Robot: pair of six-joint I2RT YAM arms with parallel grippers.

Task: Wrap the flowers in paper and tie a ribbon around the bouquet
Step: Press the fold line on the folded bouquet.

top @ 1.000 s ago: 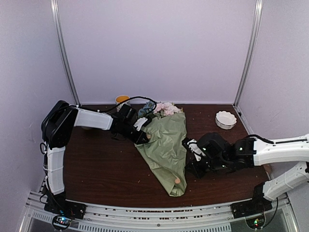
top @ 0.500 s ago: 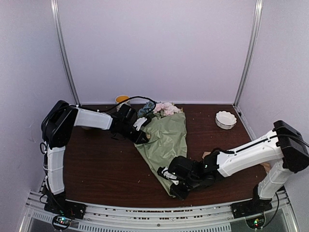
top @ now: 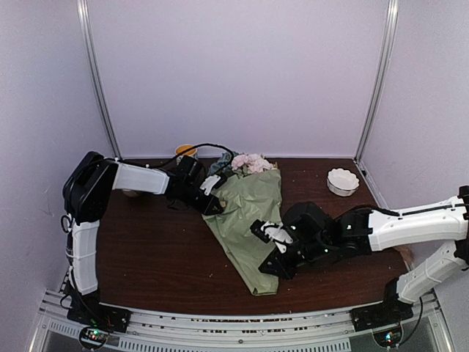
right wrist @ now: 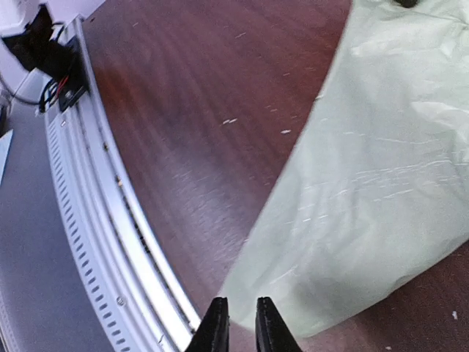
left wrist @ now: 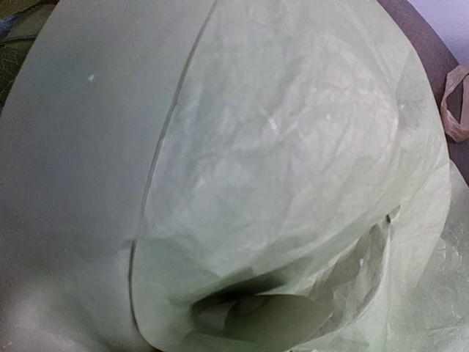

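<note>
The bouquet (top: 249, 220) lies on the table as a cone of sage-green paper (left wrist: 278, 147). Pink and white flowers (top: 251, 163) show at its far, wide end, and its narrow tip points toward the near edge. My left gripper (top: 211, 201) sits at the cone's upper left edge; paper fills the left wrist view and hides its fingers. My right gripper (top: 270, 262) hovers by the cone's lower right side. Its fingertips (right wrist: 216, 328) stand a narrow gap apart with nothing between them, above the paper's tip (right wrist: 352, 220). A beige ribbon (left wrist: 454, 103) loop lies on the table beside the paper.
A white bowl (top: 343, 181) stands at the back right and a yellow cup (top: 185, 151) at the back, behind the left arm. The perforated metal rail (right wrist: 110, 242) runs along the table's near edge, close to the cone's tip.
The right arm swung from right of the cone down to its tip, then back up over the lower right side. The left gripper stayed at the paper's edge.
</note>
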